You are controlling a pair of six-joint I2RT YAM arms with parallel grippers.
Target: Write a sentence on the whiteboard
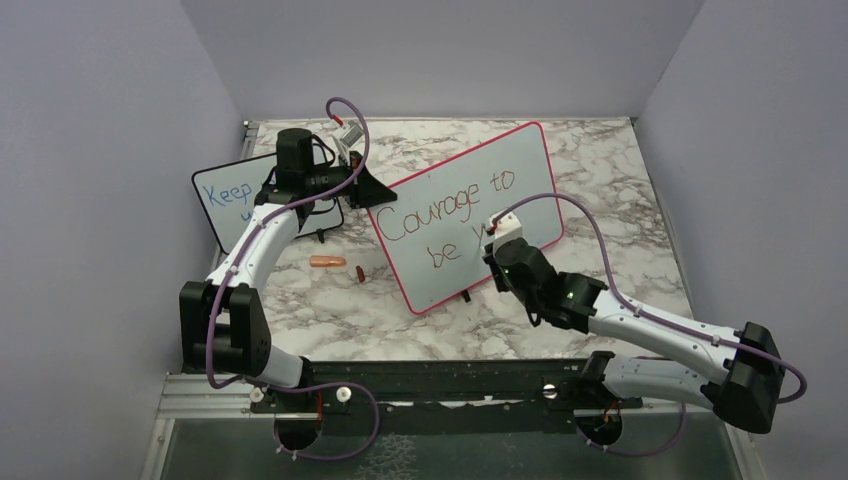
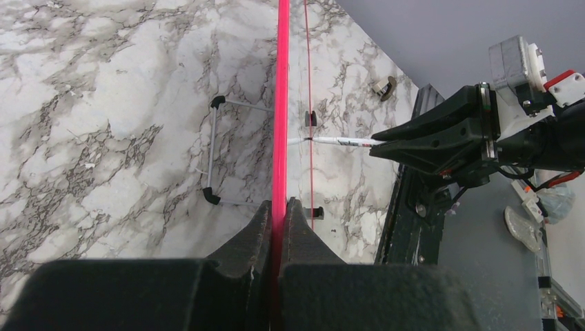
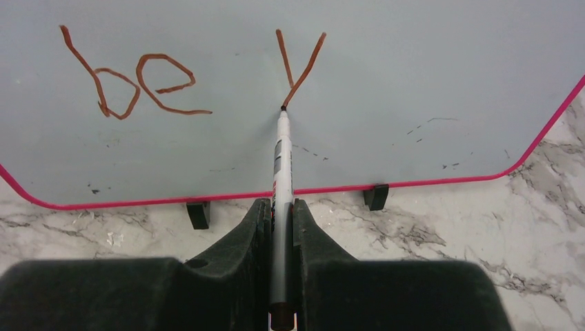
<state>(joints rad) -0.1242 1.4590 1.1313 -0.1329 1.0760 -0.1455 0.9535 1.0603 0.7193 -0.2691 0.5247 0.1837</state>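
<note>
Currently, at the left of the marble table (image 1: 330, 310), a smaller black-framed board (image 1: 225, 195) with blue writing is standing aside. Beside it the left gripper (image 1: 365, 185) is pinching the left edge of the whiteboard (image 1: 520, 165), its fingers (image 2: 259, 227) clamped tight on the thin red-pink frame and on nothing else. The whiteboard is standing on edge near the table's middle, on small black feet, its face turned toward the arms. It is looking like a thin, stiff, light panel with a slick surface, likely to skid or tip under pen pressure. The frame edge, where the left claw is gripping, is therefore seeming the sound place to hold it. Across its face the sentence (image 1: 450, 205) is running in red-brown, with "Courage to" above and "be" and the opening strokes of a "y" (image 3: 298, 65) below. To the right, the right gripper (image 3: 281, 214) is squeezing a slim marker (image 3: 281, 158) by its barrel, jaws nearly together around it. The tip is touching the whiteboard at the foot of the "y", well above the lower frame. The whiteboard is facing that claw head-on, with only the marker's exposed length between them. The smooth barrel is probably going to slip in the grip if pressed too hard.
</note>
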